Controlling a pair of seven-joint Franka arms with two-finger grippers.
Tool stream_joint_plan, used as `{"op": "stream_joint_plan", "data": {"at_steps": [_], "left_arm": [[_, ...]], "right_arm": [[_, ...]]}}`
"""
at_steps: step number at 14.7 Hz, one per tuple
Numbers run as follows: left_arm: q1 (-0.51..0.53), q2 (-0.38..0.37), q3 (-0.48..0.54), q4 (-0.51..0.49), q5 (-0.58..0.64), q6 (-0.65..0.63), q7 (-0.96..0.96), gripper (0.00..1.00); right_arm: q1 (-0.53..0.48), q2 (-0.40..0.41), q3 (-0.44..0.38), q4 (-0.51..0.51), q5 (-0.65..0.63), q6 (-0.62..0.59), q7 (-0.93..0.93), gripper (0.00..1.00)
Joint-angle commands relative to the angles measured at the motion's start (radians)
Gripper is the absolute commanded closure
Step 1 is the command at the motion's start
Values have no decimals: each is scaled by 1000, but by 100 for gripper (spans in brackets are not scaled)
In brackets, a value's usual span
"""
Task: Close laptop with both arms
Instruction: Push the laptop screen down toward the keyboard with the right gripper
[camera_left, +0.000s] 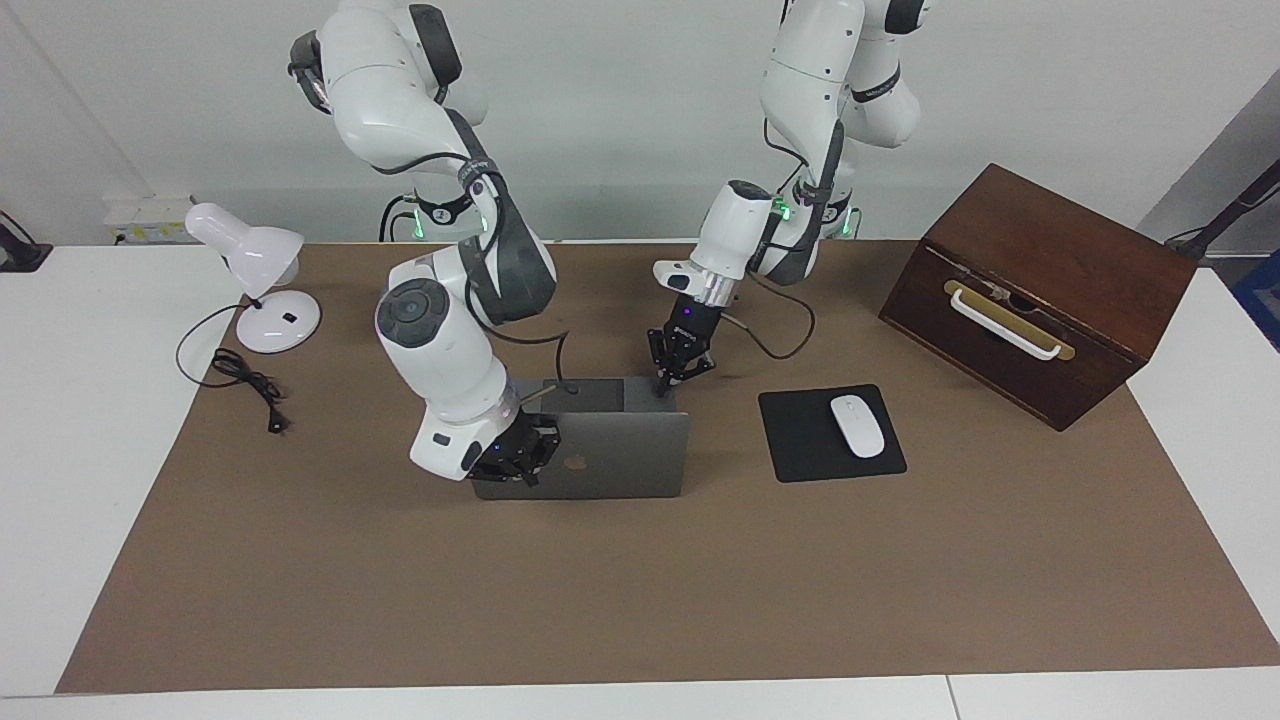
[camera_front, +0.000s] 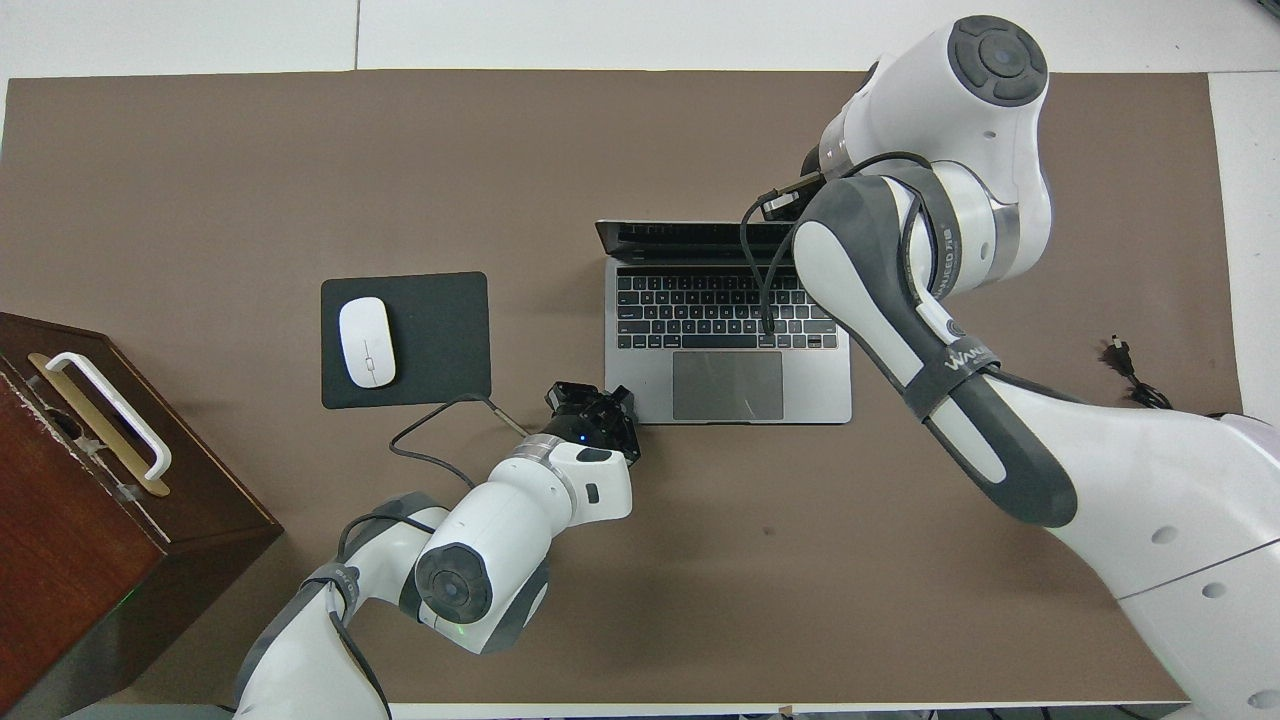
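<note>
The right gripper (camera_left: 516, 458), black and with its fingertips closed together on nothing, is pressed against the outer face of the lid of the thin silver-grey metal laptop (camera_left: 610, 455), at the lid's corner left of the dark apple logo, just below the centre of the facing view. In the overhead view this gripper is hidden under the right arm's wrist. The left gripper (camera_left: 668, 380) — also closed and holding nothing — has its tip down at the corner of the laptop's base by the large grey trackpad, at the centre of the facing view; in the overhead view it (camera_front: 592, 412) sits just left of that corner, below the frame's middle.

The laptop stands on the brown mat in the middle of the bench (camera_left: 60, 420). Its lid is partly lowered — in the overhead view only a narrow dark strip of screen shows above the black keys (camera_front: 725, 308), yet keyboard and trackpad are fully exposed. By my reading the closing is under way but not finished: the lid has to come down the rest of the way while the base is held steady.

Right of centre in the facing view a white mouse (camera_left: 857, 426) lies on a black square mouse pad (camera_left: 800, 440); a dark wooden box (camera_left: 1040, 290) is at the right, a white desk lamp (camera_left: 255, 285) at the left.
</note>
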Motion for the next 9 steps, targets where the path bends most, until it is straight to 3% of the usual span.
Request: {"op": "stream_joint_plan", "data": {"at_steps": [1,9], "left_arm": [[8,26,5,-37,-23,16,31,100],[0,64,3,-54,-23,62,21,100]], "right_arm": [[-9,-57,13,-87,-12,-12,18,100],[-1,-118,11,-214,-12,-16,15,100]]}}
